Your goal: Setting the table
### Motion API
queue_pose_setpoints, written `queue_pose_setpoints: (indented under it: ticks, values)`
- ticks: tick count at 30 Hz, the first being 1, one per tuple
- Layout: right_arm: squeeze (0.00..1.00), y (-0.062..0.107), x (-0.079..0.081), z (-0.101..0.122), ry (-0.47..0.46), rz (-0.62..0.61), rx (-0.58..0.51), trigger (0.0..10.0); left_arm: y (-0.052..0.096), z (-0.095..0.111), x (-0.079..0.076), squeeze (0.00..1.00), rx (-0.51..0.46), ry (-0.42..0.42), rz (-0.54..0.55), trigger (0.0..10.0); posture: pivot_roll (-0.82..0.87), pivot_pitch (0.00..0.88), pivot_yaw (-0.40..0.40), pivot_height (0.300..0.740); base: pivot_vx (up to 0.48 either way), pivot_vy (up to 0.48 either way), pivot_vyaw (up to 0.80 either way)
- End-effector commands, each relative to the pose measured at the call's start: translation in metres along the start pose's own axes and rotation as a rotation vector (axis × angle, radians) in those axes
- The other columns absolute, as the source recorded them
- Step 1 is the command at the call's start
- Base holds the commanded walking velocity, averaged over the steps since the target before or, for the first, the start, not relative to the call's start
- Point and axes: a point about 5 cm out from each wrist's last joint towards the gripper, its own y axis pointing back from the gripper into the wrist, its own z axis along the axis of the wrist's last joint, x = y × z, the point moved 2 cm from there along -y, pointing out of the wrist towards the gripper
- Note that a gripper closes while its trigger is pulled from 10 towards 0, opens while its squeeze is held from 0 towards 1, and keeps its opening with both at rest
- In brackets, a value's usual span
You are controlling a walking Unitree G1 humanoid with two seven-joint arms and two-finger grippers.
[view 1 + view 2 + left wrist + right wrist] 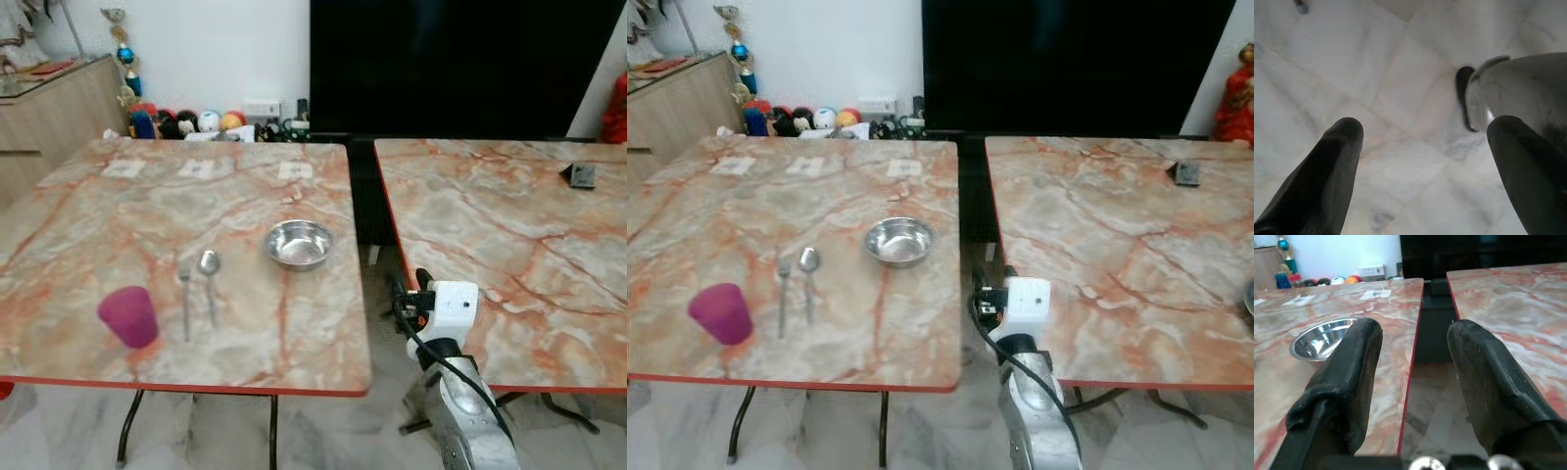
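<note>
On the left marble table (88,225) stand a steel bowl (299,243), a spoon (208,279), a fork (185,302) and a purple cup (128,315). My right arm (446,313) reaches up in the gap between the two tables, level with the left table's right edge. The right gripper (1415,333) is open with nothing between its fingers; in the right wrist view the bowl (1322,339) lies just beyond and beside one finger. The left gripper (1425,127) hangs open over the marble floor.
The right marble table (490,225) carries a small black object (581,174) at its far side. Paper cards (196,168) lie along the left table's far edge. Toys (196,122) line the wall, a wooden cabinet (49,108) stands far left, and a dark screen (460,59) is behind.
</note>
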Motion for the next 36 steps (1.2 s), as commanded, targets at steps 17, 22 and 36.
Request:
queue_pose_setpoints:
  ticks: [17,22,36]
  values:
    - [0.00,0.000,-0.007,-0.003,0.000,-0.016,0.011,10.0,0.000,0.001,-0.011,0.00,0.001,0.020,-0.032,10.0,-0.01,0.000,-0.001,0.740,0.000,0.000,0.00]
    - [0.00,0.000,-0.006,-0.003,0.007,-0.007,0.010,10.0,0.000,0.001,-0.011,0.00,0.001,0.022,-0.035,10.0,-0.01,0.000,-0.003,0.740,0.000,0.000,0.00]
    - [0.00,0.000,0.001,-0.002,0.035,0.031,-0.002,10.0,-0.001,0.001,-0.011,0.00,0.001,0.025,-0.040,10.0,-0.01,0.000,-0.002,0.740,0.052,0.000,0.34]
